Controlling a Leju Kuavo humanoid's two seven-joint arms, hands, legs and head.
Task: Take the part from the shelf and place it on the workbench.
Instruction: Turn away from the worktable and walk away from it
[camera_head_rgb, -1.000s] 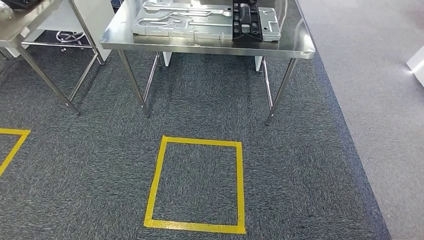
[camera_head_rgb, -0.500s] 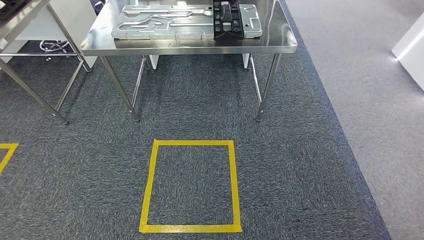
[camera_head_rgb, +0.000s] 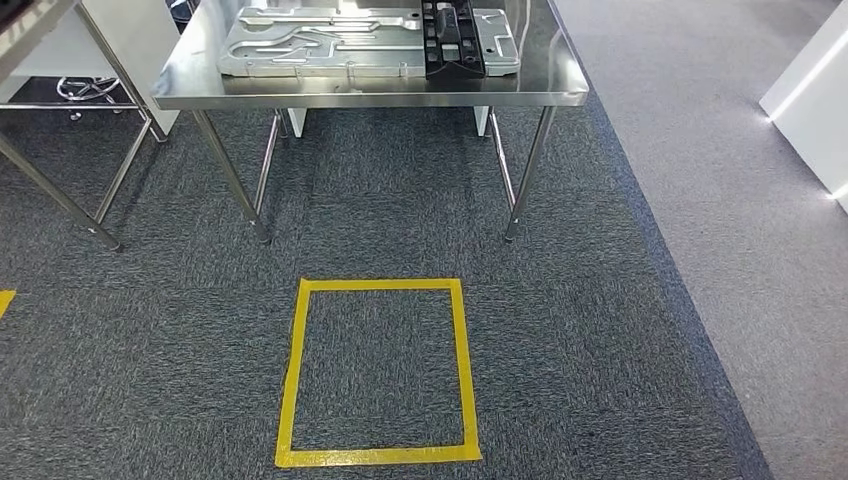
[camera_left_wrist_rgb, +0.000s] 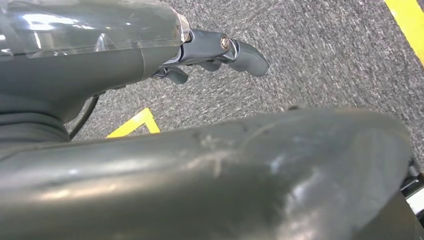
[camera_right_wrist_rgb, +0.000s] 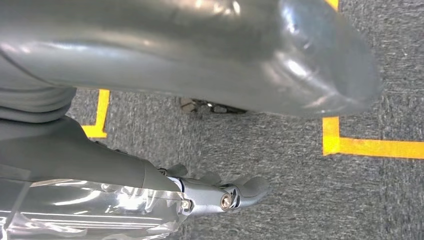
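With both the left hand and right hand hanging released and holding nothing, and a black part already on the tabletop, you risk fetching nothing if you skip the shelf.

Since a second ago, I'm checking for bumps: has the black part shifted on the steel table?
No. The black part lies across the same end of the grey plate on the steel table; the whole picture shifted, so the camera moved.

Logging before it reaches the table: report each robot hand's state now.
Left robot hand: holds nothing; open.
Right robot hand: holds nothing; likewise open.
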